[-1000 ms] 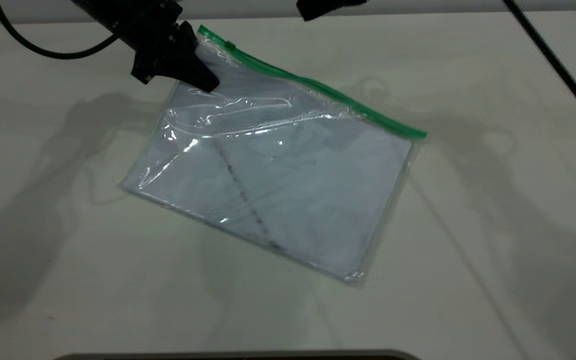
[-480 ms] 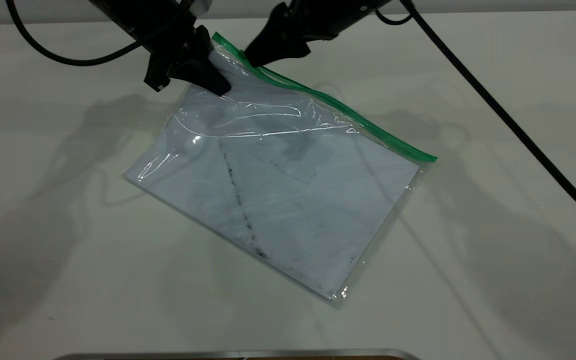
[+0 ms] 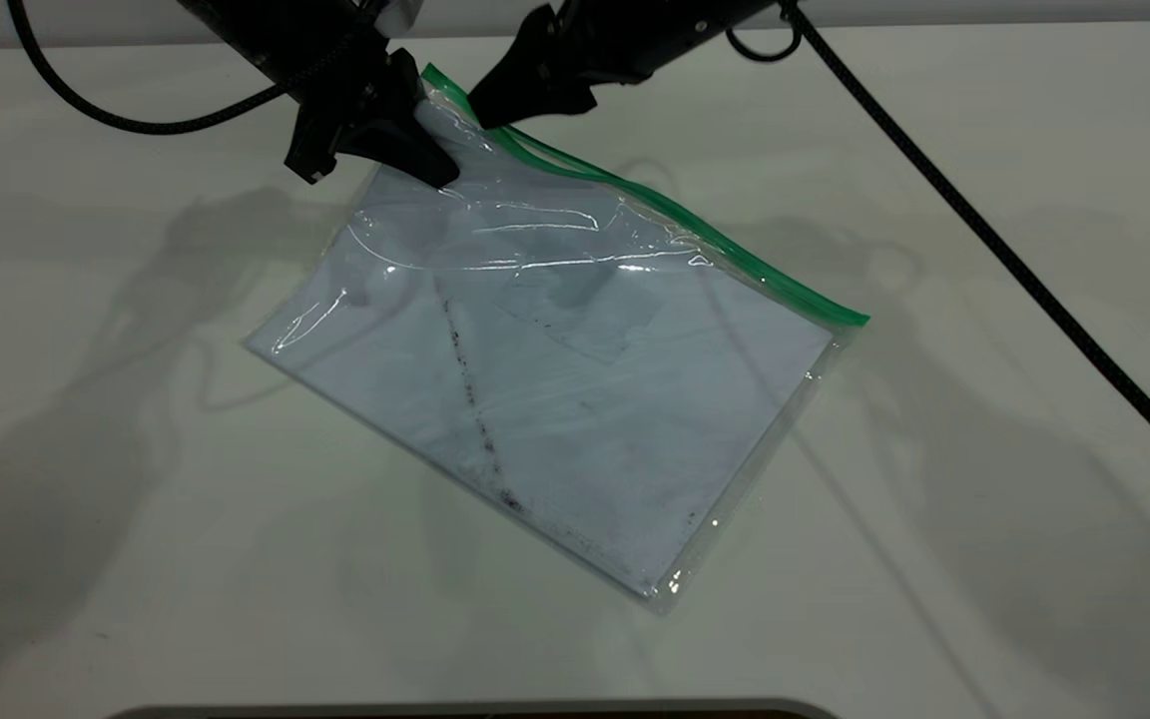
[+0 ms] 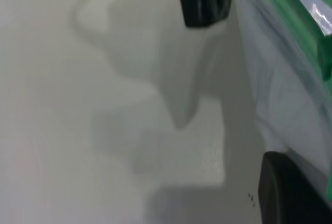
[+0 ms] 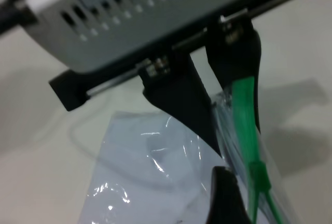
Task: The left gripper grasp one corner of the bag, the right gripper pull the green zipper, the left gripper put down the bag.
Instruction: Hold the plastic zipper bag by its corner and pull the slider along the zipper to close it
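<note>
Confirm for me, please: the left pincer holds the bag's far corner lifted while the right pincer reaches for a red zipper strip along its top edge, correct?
Not quite: the zipper strip is green, not red, as the exterior view shows. The rest holds: the left pincer holds the bag by its far corner, lifted, while the right pincer reaches for the strip.

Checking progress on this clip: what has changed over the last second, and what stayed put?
The right gripper came in from the upper edge of the exterior view and now sits at the green zipper, near the held corner. The bag shifted slightly, its near corner swinging leftward. The left gripper stays clamped on the bag's upper corner, that end lifted off the table.
</note>
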### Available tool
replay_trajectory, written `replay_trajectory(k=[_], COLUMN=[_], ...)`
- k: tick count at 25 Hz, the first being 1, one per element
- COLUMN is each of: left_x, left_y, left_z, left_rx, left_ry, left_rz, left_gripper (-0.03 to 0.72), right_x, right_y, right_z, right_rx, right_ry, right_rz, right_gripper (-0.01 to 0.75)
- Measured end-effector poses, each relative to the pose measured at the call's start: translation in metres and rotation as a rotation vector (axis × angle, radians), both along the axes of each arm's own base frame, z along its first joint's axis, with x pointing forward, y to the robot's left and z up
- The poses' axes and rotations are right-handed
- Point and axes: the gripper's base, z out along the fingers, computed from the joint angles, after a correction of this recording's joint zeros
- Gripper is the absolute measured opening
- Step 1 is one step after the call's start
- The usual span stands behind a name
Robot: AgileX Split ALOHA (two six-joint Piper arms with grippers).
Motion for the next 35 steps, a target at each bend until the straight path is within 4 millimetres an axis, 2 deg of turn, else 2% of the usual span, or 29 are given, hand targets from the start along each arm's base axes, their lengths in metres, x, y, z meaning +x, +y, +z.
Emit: replay_trajectory(k=[3,8,17,26,29,35], left_x=[0.0000,0.0003,0.0012,0.0023,0.0023,0.0023], left_y=[0.0000,0.0000,0.0002,-0.0022,-0.0022,-0.0022], left_z=[0.0000,0.0000,-0.0002,0.0015,0.0015,0.0015], left_rx=[0.000,0.000,0.003,-0.026,-0.026,-0.026], left_ry=[-0.003,-0.014,-0.026,-0.036,-0.037,-0.036], left_rz=[-0.004,-0.012,-0.012,-0.003,-0.004,-0.005], left_gripper=[0.085,0.085,0.085,0.085,0.085,0.085], right_x=[-0.0003,0.0005,-0.0011,-0.0031,-0.0031,-0.0033], right_y=[0.0001,0.0007,0.0050,0.0093,0.0093,0.0095], right_z=[-0.0072,-0.0069,-0.0082,-0.0086,-0.0085,-0.0089], right_rx=[0.006,0.024,0.035,0.036,0.036,0.039], right_ry=[0.013,0.014,0.013,0.010,0.008,0.011], right_rz=[-0.007,-0.019,-0.017,-0.011,-0.010,-0.009], right_gripper=[0.541,0.536,0.434,0.414,0.374,0.232])
